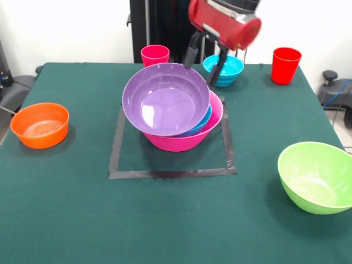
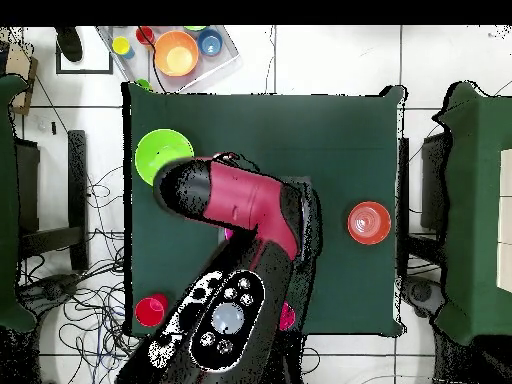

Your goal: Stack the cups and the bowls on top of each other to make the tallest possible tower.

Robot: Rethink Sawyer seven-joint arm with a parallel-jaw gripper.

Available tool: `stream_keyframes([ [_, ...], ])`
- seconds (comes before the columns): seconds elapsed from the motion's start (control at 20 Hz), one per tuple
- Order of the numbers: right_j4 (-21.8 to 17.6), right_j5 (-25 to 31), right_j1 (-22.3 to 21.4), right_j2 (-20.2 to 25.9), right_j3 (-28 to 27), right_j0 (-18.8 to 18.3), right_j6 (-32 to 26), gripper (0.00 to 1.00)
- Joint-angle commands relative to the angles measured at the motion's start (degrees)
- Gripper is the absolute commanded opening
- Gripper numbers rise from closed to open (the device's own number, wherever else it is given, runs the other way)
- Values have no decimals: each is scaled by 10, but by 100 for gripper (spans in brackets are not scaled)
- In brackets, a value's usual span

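Purple bowl (image 1: 165,100) tilted atop tower (image 1: 184,135), over blue bowl (image 1: 202,122) in pink bowl (image 1: 212,131), inside tape square (image 1: 170,174) | front: gripper (image 1: 204,56) fingers open at purple bowl's far rim; pink cup (image 1: 155,54), small blue bowl (image 1: 224,68), red cup (image 1: 285,64) behind; orange bowl (image 1: 40,124) left, green bowl (image 1: 316,175) right | overhead: arm (image 2: 240,215) hid tower; green bowl (image 2: 162,152), orange bowl (image 2: 368,222), red cup (image 2: 150,309) seen.

overhead: arm (image 2: 240,215) hides tower, only slivers of pink show | front: lime green bowl (image 1: 316,176) cut by right edge | blue bowl (image 1: 199,125) mostly hidden under purple bowl (image 1: 165,99)
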Motion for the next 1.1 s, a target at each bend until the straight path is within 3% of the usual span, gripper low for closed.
stream_keyframes([
  [0.05,-6,19,-130,80,200,19,1,100],
  [0.15,-9,60,-169,74,217,19,-14,100],
  [0.4,-11,91,-241,68,276,-9,-48,100],
  [0.55,-24,64,-263,53,310,-30,-59,100],
  [0.75,-16,-16,-277,70,381,-72,-63,100],
  [0.95,-14,-155,-263,142,457,-140,-64,100],
  [1.1,-30,-229,-242,193,487,-181,-40,100],
])
